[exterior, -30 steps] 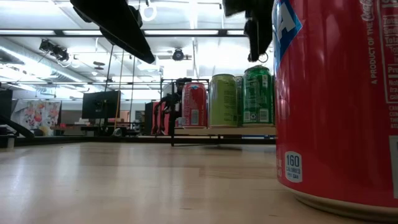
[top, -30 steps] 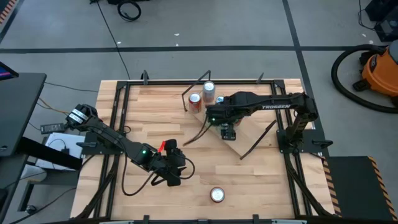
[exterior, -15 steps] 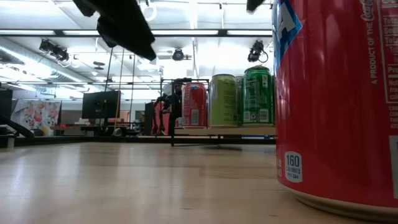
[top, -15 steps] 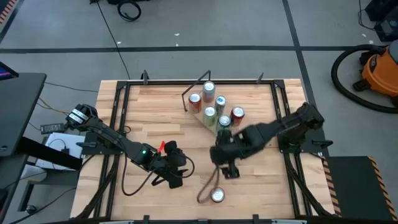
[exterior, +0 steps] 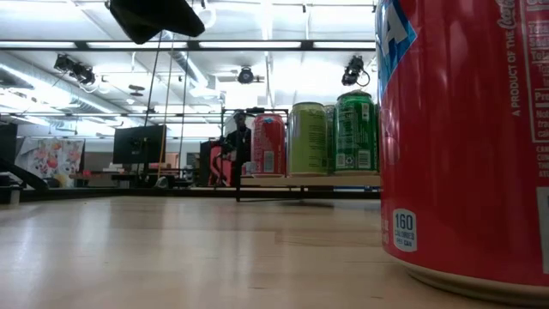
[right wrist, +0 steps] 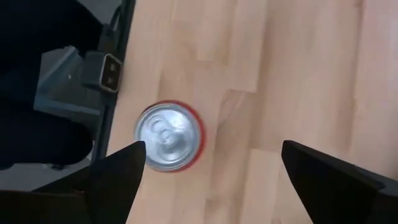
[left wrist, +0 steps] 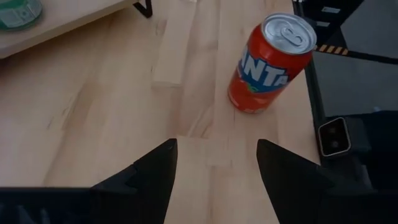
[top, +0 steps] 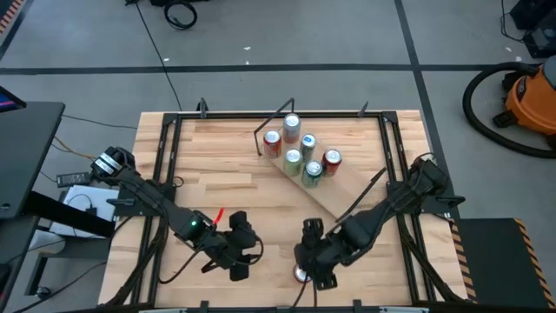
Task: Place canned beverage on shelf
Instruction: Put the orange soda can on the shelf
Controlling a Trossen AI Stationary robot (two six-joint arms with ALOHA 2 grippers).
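Since the earlier frames the right gripper (top: 314, 261) has been swung from the shelf (top: 334, 195) down over the red can (left wrist: 270, 63) at the table's near edge, fingers spread wide and empty. The left gripper (top: 236, 257) is held nearby, partly open, empty. Six cans are seen on the shelf beyond.
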